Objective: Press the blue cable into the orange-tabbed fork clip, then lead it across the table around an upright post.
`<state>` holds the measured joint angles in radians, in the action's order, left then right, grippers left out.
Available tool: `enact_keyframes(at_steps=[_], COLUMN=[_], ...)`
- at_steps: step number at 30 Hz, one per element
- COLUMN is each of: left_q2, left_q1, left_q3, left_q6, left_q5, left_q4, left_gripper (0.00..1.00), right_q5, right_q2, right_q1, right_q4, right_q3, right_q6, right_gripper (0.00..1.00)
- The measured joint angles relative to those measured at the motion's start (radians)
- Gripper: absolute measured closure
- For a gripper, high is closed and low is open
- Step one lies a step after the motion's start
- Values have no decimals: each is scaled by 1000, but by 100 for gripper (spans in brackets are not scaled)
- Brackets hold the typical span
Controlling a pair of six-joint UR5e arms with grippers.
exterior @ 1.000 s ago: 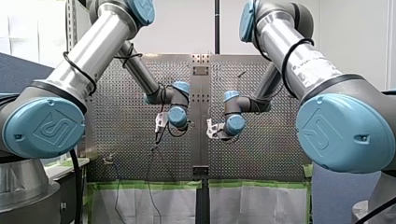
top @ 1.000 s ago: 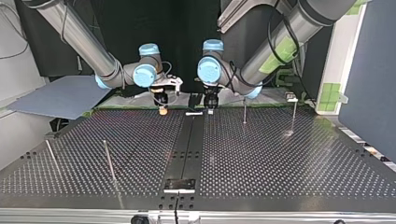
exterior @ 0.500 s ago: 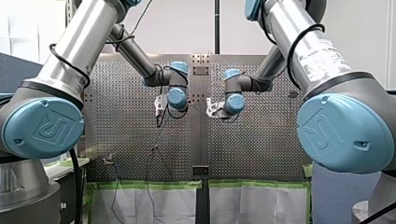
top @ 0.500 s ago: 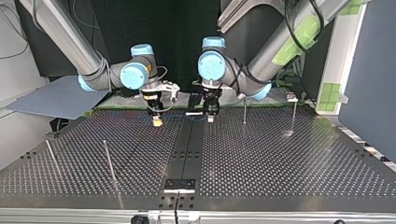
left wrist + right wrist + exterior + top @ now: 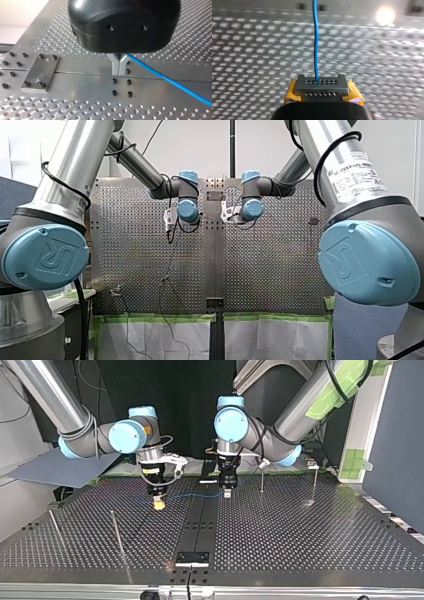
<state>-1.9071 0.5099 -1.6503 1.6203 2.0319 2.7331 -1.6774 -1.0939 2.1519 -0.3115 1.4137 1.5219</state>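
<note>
Across the perforated counter (image 5: 300, 535), both arms are reaching in from the top view's upper edge. My left arm (image 5: 295, 415) is coming in at that view's right and my right arm (image 5: 55, 400) at its left. Both are pointing their grippers straight down, well above the counter on either side of its smooth middle strip (image 5: 200, 520).

My left gripper (image 5: 227, 493) is hanging just to the right of the strip in the top view. In the left wrist view its metal fingers (image 5: 115, 67) are pressing together, pinching the blue cable (image 5: 192, 495) where it leaves them at a slant. My right gripper (image 5: 159, 504) is hanging to the left of the strip, a little nearer the top view's camera. In the right wrist view its yellow pads (image 5: 290, 93) are closing on the same cable, which is running straight ahead from the grey drilled fingertip block (image 5: 321, 86).

Between the two grippers the blue cable is stretching over the strip in a shallow sag, well above the counter.

Four upright posts (image 5: 116, 532) are standing on the counter. Two are leaning slightly at the top view's left, nearer the camera and well apart from the grippers. Two more are standing at its right, the closer one just beside my left arm's wrist.

In the left wrist view a small plate (image 5: 40, 72) with four screws is lying flat on the strip, off to one side of the fingers.
</note>
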Motion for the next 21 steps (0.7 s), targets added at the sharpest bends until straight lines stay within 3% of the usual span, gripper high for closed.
enact_keyframes(at_steps=[10,21], left_q2=[4,4], left_q1=[0,4], left_q3=[13,102], left_q6=[0,0], left_q5=[-4,-4], left_q4=[-13,25], left_gripper=[100,100], right_q5=[0,-6], right_q2=[-92,-210], right_q1=[2,2], right_q4=[15,35], right_q3=[-22,-34], right_q6=[0,3], right_gripper=[100,100])
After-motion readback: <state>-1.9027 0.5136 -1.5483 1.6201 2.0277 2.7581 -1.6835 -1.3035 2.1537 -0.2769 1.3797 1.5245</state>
